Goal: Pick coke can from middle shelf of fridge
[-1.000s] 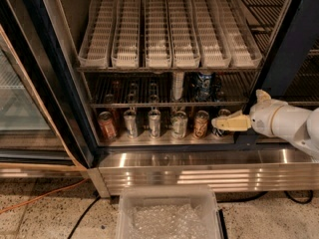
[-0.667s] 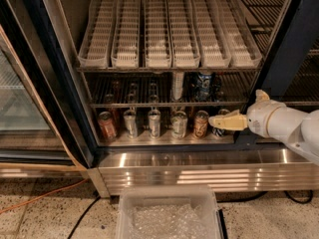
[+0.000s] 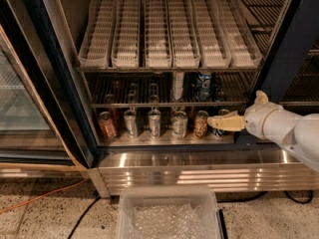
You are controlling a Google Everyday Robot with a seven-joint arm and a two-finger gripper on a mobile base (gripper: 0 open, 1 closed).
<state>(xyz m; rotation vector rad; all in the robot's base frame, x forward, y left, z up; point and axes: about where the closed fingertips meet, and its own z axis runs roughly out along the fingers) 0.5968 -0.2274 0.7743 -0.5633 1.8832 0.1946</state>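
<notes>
The gripper (image 3: 222,122), open, is at the lower right beside an orange can (image 3: 201,124). The coke can (image 3: 113,88) seems to stand at the left of the bottom row. When it rises, the gripper may catch the rail (image 3: 159,104).

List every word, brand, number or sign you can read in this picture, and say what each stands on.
No text can be read.
Bottom-row cans: labels too blurred.
Blue can on the middle shelf: print too blurred.
Gripper, at right beside the bottom row: no marking shows.
</notes>
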